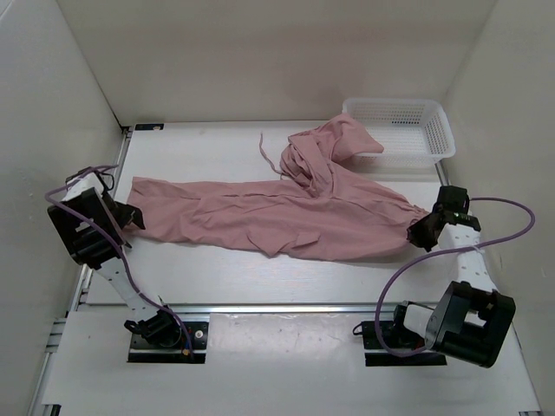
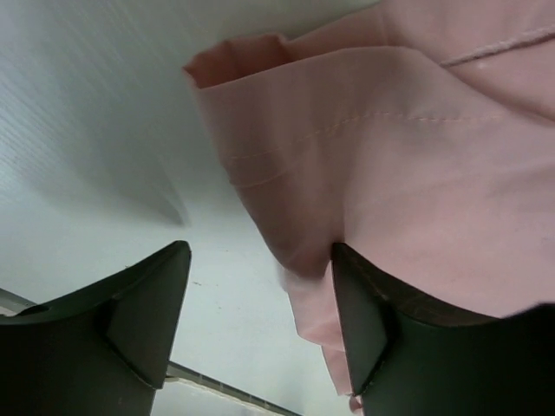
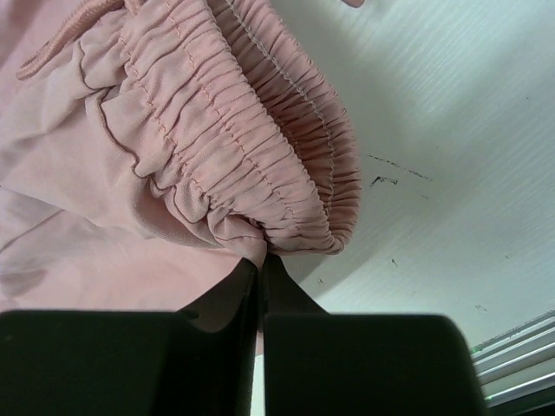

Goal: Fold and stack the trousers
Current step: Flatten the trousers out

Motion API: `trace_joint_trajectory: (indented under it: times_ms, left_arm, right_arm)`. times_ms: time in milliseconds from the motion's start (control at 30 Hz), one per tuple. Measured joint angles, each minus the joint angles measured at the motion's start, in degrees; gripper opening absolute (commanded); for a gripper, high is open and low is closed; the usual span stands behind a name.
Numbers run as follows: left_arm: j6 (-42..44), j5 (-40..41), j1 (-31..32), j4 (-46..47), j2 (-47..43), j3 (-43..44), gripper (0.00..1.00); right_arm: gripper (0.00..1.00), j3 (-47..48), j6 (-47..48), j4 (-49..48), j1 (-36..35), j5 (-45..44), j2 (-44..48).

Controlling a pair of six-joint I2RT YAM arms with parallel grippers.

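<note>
The dusty-pink trousers (image 1: 286,212) lie stretched across the table, one leg running left, the other bunched up at the back by the basket, with the drawstring (image 1: 269,156) trailing. My left gripper (image 1: 130,217) is open at the leg's hem (image 2: 260,156); cloth lies against its right finger (image 2: 364,321) and the left finger stands apart. My right gripper (image 1: 422,232) is shut on the elastic waistband (image 3: 251,173) at the trousers' right end, the jaws pressed together with cloth between them (image 3: 260,264).
A white plastic basket (image 1: 438,139) stands at the back right, with part of the trousers draped at its left end. White walls enclose the table on the left, back and right. A metal rail (image 1: 260,306) runs along the near edge.
</note>
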State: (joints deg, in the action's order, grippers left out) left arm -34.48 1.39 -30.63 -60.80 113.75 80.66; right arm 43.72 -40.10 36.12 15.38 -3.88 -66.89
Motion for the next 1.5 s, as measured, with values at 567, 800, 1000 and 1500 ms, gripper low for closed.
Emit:
trace_joint_trajectory:
  times_ms: [567, 800, 1000, 1500]
  left_arm:
    - [-1.5, -3.8, 4.0, 0.5, 9.0, 19.0, 0.10]
    - [-1.1, -7.0, 4.7, -6.0, 8.7, 43.8, 0.10]
    - [-0.9, -8.7, 4.5, -5.6, 0.4, 43.3, 0.10]
    - [2.9, -2.0, 1.6, -4.7, -2.2, 16.0, 0.90]
  right_arm:
    - [0.00, 4.5, 0.8, 0.7, 0.4, 1.1, -0.5]
    - [0.00, 17.8, 0.9, 2.6, 0.5, 1.5, -3.4]
    - [0.00, 20.3, 0.9, 3.2, 0.7, 0.8, 1.3]
    - [0.99, 6.7, -3.3, 22.5, 0.0, -7.3, 19.2]
